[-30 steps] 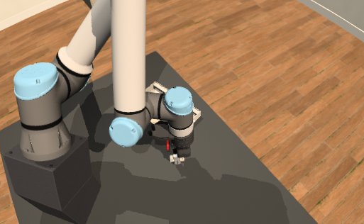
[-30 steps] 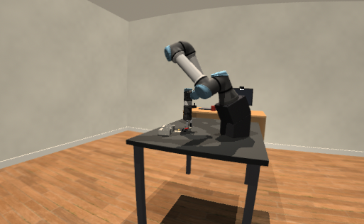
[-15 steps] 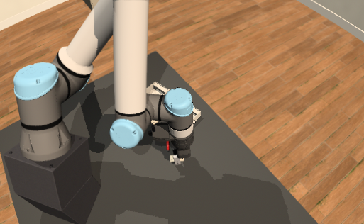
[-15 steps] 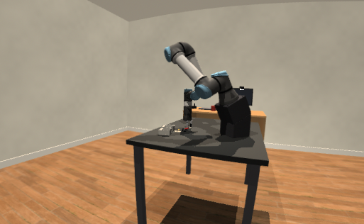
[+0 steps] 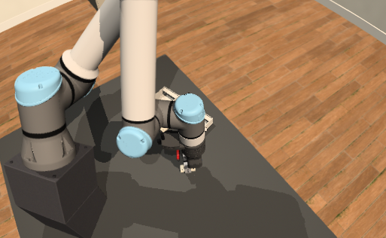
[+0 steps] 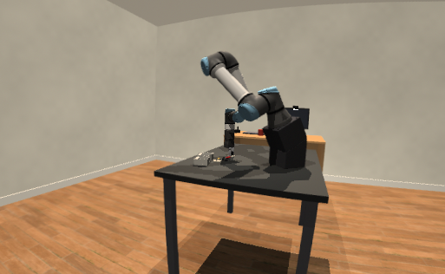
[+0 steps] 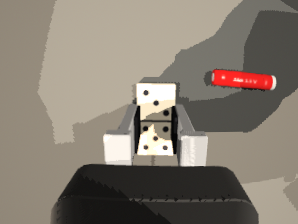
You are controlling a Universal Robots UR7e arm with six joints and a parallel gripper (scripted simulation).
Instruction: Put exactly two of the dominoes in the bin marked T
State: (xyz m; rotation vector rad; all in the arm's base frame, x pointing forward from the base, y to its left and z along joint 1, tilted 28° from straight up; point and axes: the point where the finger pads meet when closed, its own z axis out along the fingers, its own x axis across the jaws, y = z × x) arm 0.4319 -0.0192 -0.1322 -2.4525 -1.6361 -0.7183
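Note:
A cream domino (image 7: 154, 98) with black pips lies flat on the dark table (image 5: 245, 181), between my fingers. My gripper (image 7: 155, 119) (image 5: 188, 170) (image 6: 230, 153) points straight down at table height, and its finger pads press on the domino's two long sides. In the top view the domino is mostly hidden under the gripper. A light bin (image 5: 208, 121) (image 6: 202, 160) stands just behind the wrist, partly hidden by the arm; I cannot read its mark. No other dominoes are clearly in view.
A small red cylinder (image 7: 242, 80) (image 5: 177, 154) lies on the table close beside the gripper. The robot base (image 5: 44, 151) stands on a block at the table's left end. The table's right edge (image 5: 268, 158) is near the bin.

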